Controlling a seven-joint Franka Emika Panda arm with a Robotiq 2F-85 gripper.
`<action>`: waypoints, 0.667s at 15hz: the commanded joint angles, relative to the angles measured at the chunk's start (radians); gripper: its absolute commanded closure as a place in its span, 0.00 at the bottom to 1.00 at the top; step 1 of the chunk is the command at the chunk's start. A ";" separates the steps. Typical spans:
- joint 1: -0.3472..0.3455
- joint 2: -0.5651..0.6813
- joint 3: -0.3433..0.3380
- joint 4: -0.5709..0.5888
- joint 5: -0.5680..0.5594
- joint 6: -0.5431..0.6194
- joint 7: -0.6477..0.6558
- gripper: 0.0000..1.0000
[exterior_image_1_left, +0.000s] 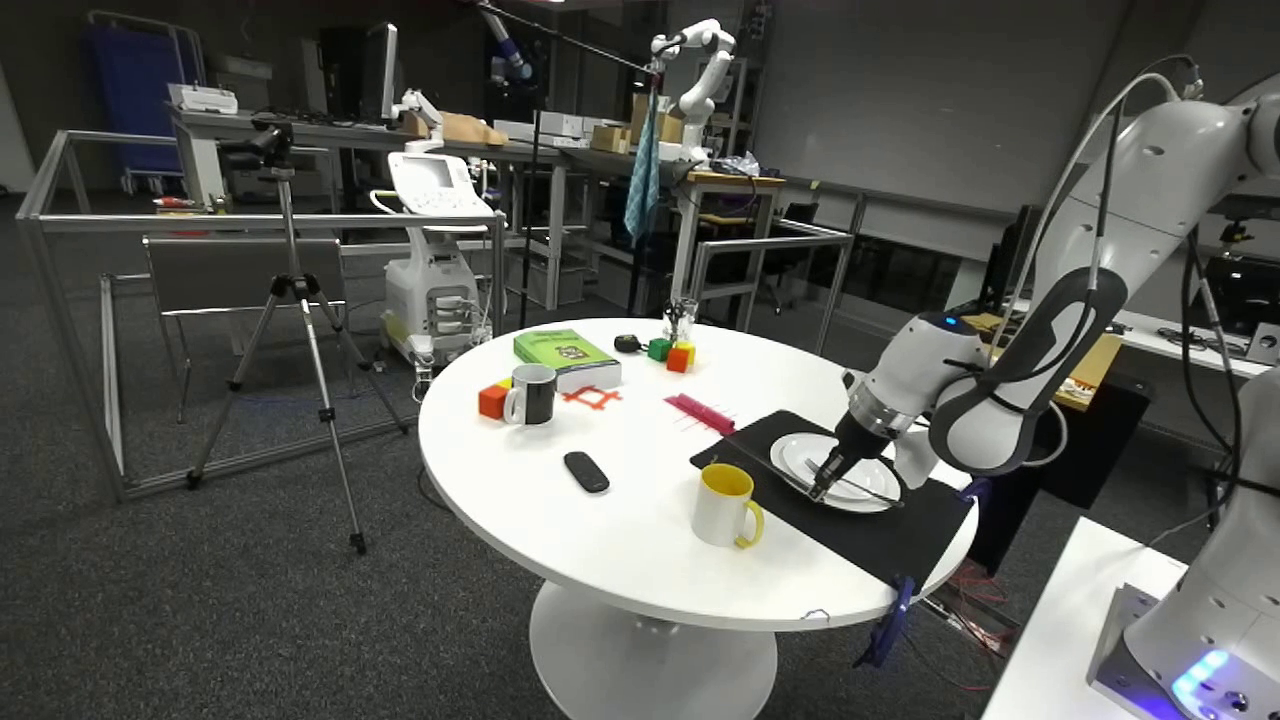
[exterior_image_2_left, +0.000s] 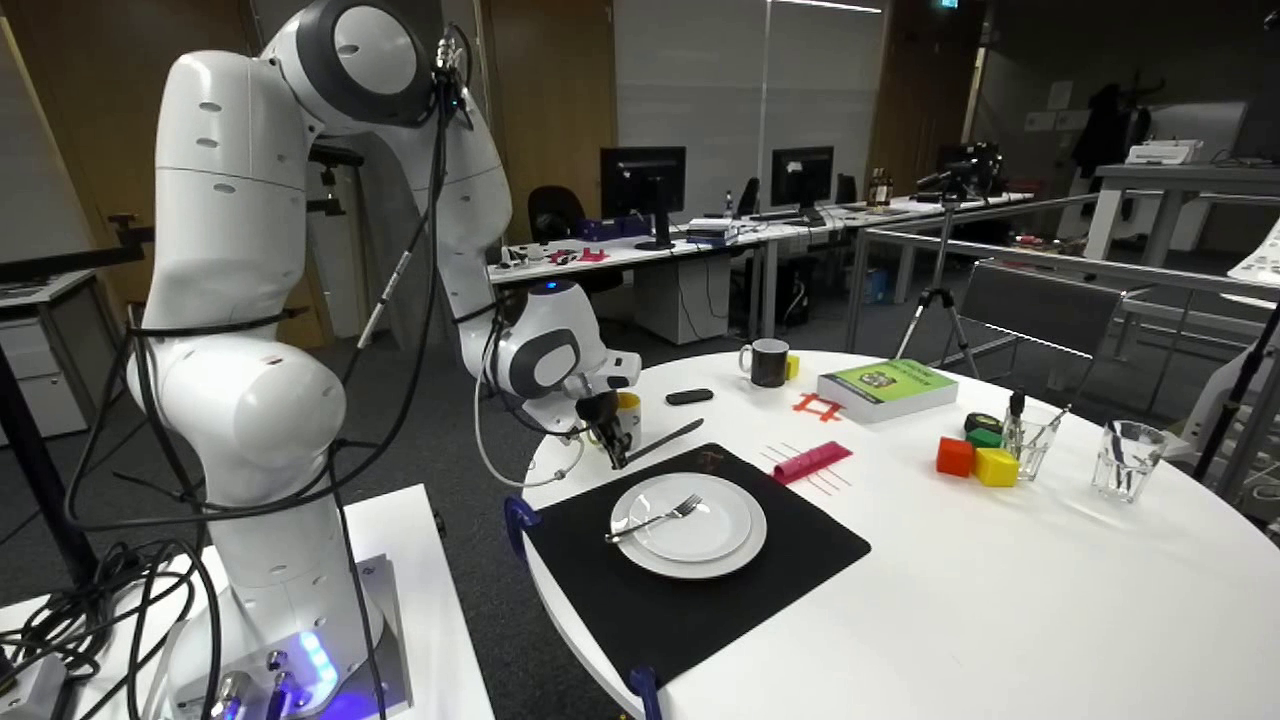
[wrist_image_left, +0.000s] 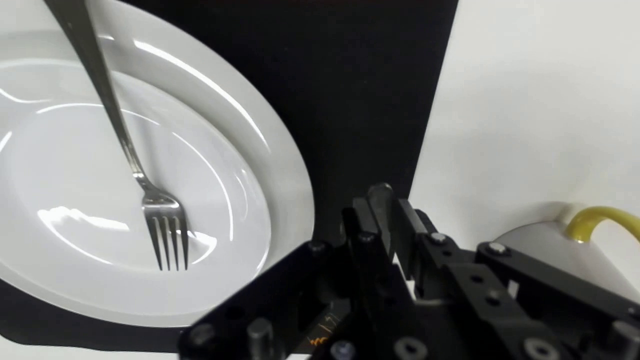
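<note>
I see the tool (wrist_image_left: 385, 215) with its fingers pressed together, pinching what looks like a knife (exterior_image_2_left: 667, 440). One rounded end peeks out between the fingertips in the wrist view, while the rest runs past the tool, away from the arm's base. Whether the knife lies on something or hangs just above it, I can't tell from here.

The grip seems to be near one end, so I'd guess that long free length could swivel. A firm squeeze, a steady wrist and slow moves would suit it best, with the far tip watched as closely as the fingers.

Under the tool is a black mat (wrist_image_left: 360, 100), the strip between its edge and a large plate (wrist_image_left: 292, 200). A small plate (wrist_image_left: 60, 165) sits on the large one, with a fork (wrist_image_left: 162, 202) lying across both; swinging that way could knock the rim.

On the opposite side, near, stands a yellow-handled mug (exterior_image_1_left: 722, 515), upright, another thing to keep clear of. Further out on the table (exterior_image_1_left: 630, 530) are a remote (exterior_image_1_left: 586, 472), a dark mug (exterior_image_1_left: 538, 400) and a green book (exterior_image_1_left: 565, 348).
</note>
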 joint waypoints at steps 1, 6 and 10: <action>0.055 -0.138 -0.093 -0.085 -0.013 -0.080 -0.004 0.96; 0.201 -0.158 -0.350 -0.100 -0.128 -0.132 0.057 0.96; 0.276 -0.184 -0.496 -0.106 -0.240 -0.177 0.077 0.96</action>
